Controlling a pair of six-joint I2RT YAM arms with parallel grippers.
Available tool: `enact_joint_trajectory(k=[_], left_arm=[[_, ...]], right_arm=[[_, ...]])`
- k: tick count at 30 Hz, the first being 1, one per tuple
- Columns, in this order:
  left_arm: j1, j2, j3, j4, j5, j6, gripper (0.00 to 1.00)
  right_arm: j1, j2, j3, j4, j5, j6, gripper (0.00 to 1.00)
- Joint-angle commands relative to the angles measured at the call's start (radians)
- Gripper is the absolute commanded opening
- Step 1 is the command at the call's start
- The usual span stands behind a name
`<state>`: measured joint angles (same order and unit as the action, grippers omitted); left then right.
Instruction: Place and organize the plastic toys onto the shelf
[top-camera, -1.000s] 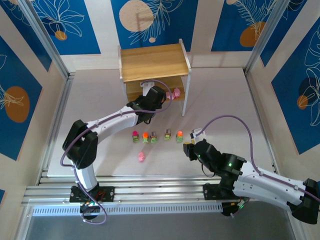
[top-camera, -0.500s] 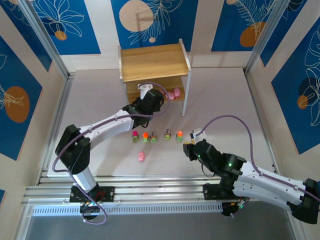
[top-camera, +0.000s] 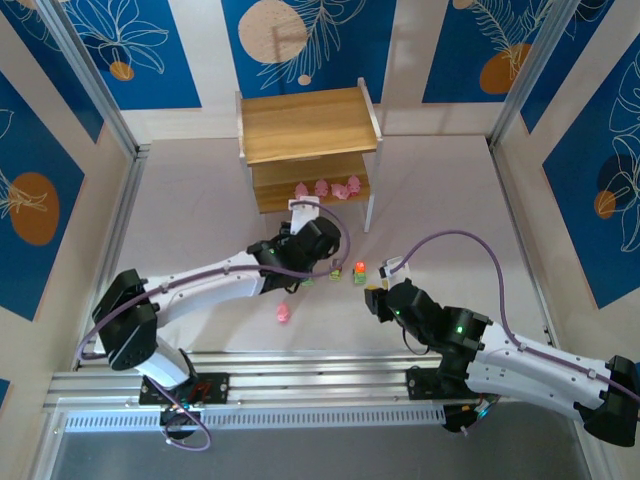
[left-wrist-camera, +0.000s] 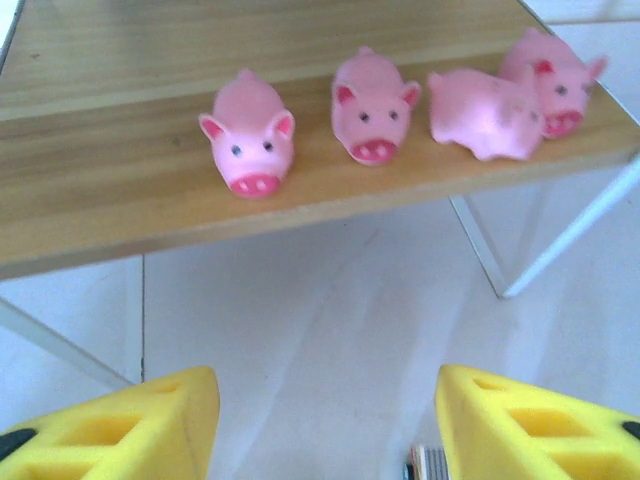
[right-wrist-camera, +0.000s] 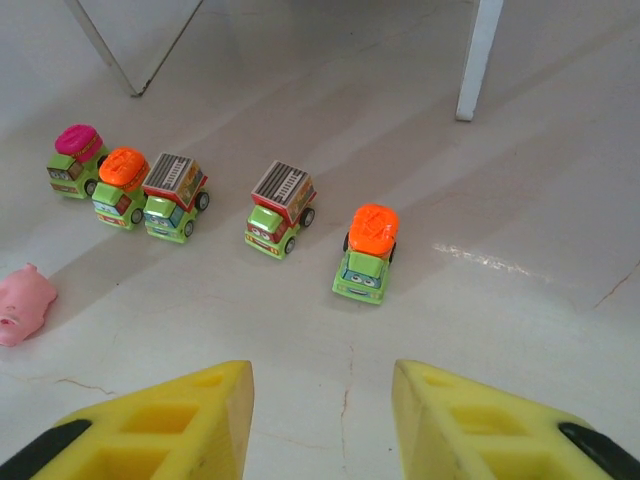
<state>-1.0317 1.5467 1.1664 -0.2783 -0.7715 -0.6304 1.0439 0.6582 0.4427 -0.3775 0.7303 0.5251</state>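
Shelf (top-camera: 310, 125) beyond outstretched left arm (top-camera: 210, 280) (gripper (left-wrist-camera: 325, 420) empty)

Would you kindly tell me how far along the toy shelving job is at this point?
Done: four pink pigs sit on the shelf's lower board, one tipped over. In hand: nothing; the left tool and right tool are open and empty. Left: a fifth pig and five green trucks on the table.

Four pigs (left-wrist-camera: 372, 105) sit on the shelf's lower board (left-wrist-camera: 120, 190), five trucks (right-wrist-camera: 280, 212) lined before it

Pigs (left-wrist-camera: 372, 92) crowd lower board (left-wrist-camera: 100, 190) right; top board (top-camera: 305, 125) bare.
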Motion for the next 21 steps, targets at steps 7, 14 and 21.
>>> enact_joint_trajectory(k=[7, 14, 21], left_arm=[[-0.160, -0.098, -0.106, -0.125, -0.154, -0.112, 0.62], [-0.259, -0.111, -0.156, -0.209, -0.232, -0.196, 0.64], [-0.346, -0.106, -0.199, -0.295, -0.275, -0.317, 0.65]], right_arm=[[0.016, -0.006, -0.012, 0.024, 0.020, -0.019, 0.53], [0.030, 0.006, -0.012, 0.035, 0.021, -0.031, 0.57], [0.046, 0.019, -0.010, 0.040, 0.038, -0.034, 0.68]])
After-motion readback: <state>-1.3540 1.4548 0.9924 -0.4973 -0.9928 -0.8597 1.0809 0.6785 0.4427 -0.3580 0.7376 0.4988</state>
